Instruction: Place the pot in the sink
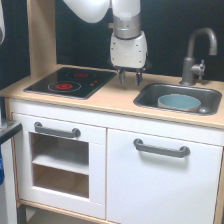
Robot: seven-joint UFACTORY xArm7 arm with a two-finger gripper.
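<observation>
- Light-blue and sitting low, the small round toy pot with the tan wooden band at its rim is down inside the rectangular dark grey metal sink; it sits toward the exterior view's right half of the basin, upright, mouth facing up
- Over at the back of the basin stands the grey curved faucet, arching toward the exterior view's right
- Up above, the white xArm6 arm comes straight down from the top of the frame; its gripper hangs just over the pale wooden counter, beside the sink's far-left corner and clear of the pot
- Two short dark fingers point downward with a visible gap between them; the gripper is parted and has nothing in it
- On the exterior view's left of the counter lies the flat black two-burner stovetop with red rings, well apart from the pot
- Below the counter, white cabinet fronts with two grey bar handles; the left door has an open window showing a wooden shelf
</observation>
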